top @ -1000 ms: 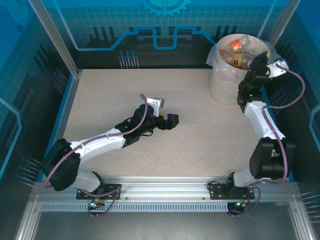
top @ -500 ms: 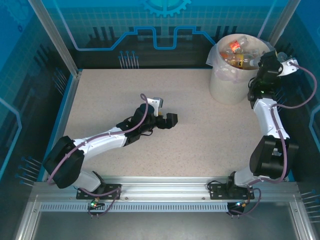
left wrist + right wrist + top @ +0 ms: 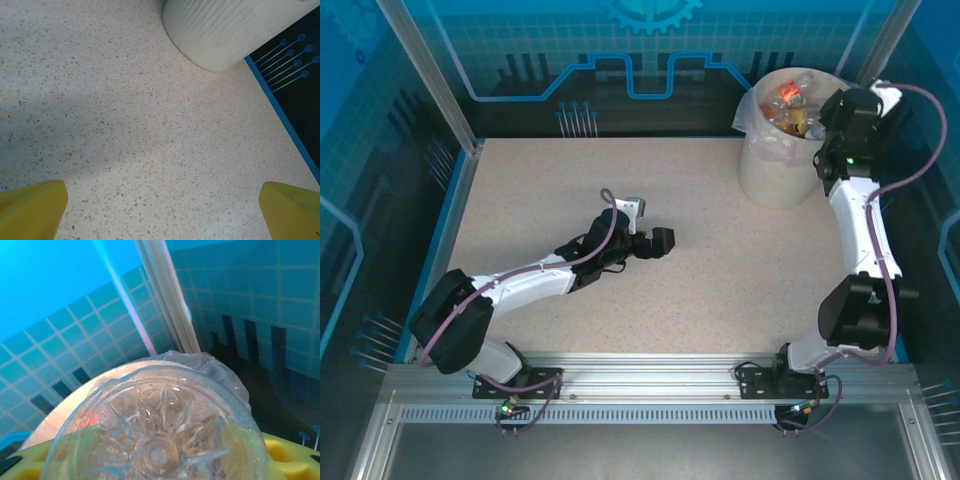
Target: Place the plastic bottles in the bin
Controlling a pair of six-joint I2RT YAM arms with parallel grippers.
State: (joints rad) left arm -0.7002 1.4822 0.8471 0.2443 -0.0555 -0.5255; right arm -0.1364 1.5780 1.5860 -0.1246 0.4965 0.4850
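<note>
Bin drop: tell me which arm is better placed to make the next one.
Right. The right gripper is shut on a clear bottle at the rim of the bin. The left gripper is open and empty, low over the middle of the table.

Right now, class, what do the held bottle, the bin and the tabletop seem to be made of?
The bottle: clear glossy plastic, probably; see-through, moulded star base. The bin: cream plastic, likely matt; faintly rippled wall. The tabletop: speckled stone-look laminate or composite, smooth; hard to tell which.
</note>
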